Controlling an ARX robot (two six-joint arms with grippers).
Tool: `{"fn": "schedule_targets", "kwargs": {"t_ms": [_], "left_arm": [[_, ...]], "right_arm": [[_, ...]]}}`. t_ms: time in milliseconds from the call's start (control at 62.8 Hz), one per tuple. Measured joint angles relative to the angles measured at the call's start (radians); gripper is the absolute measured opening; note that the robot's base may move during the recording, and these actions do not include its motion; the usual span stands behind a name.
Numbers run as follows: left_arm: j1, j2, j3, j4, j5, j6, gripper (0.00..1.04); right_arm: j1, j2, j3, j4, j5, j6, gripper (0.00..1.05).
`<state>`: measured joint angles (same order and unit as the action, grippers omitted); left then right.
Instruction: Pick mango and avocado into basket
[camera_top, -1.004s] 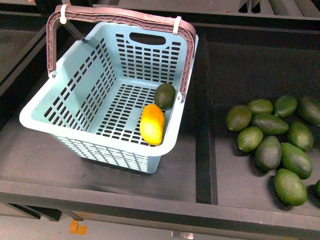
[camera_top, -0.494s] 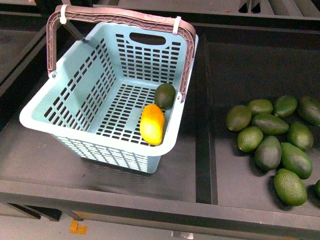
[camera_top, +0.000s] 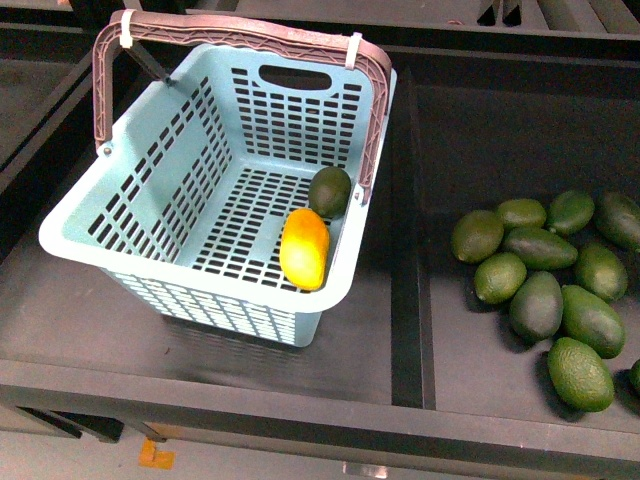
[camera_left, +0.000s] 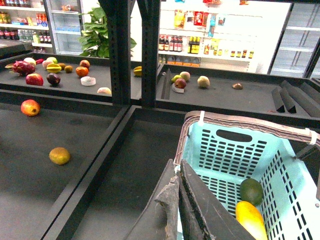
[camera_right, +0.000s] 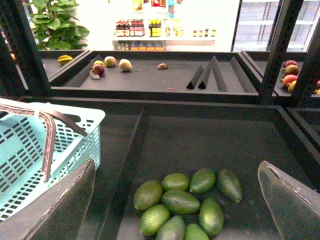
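Note:
The pale teal basket (camera_top: 90, 215) stands at the left of the dark shelf, its brown handle (camera_top: 240, 32) swung to the back. Inside it, against the right wall, lie the yellow-orange mango (camera_top: 304, 247) and one dark avocado (camera_top: 329, 191). Neither arm shows in the front view. My left gripper (camera_left: 178, 200) is shut on nothing and hovers beside the basket (camera_left: 292, 170), with the mango (camera_left: 251, 221) and avocado (camera_left: 251, 190) in sight. My right gripper (camera_right: 177, 200) is open, held high above a cluster of loose avocados (camera_right: 181, 201).
Several loose avocados (camera_top: 545, 275) lie in the bin to the right of a raised divider (camera_top: 405, 250). Shelf uprights (camera_left: 129, 50) and further fruit trays stand behind. An orange fruit (camera_left: 59, 155) and a red one (camera_left: 30, 107) lie in the neighbouring left bin.

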<state>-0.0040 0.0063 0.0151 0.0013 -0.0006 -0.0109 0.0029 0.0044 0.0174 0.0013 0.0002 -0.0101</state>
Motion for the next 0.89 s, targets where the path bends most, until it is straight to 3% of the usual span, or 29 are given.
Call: {"fn": "schedule_targets", "kwargs": {"t_ms": [462,892], "left_arm": [[0.000,0.000,0.000,0.000,0.000,-0.001,0.03],[0.000,0.000,0.000,0.000,0.000,0.000,0.93]], "right_arm": [[0.000,0.000,0.000,0.000,0.000,0.000,0.96],[0.000,0.000,0.000,0.000,0.000,0.000,0.96]]}}
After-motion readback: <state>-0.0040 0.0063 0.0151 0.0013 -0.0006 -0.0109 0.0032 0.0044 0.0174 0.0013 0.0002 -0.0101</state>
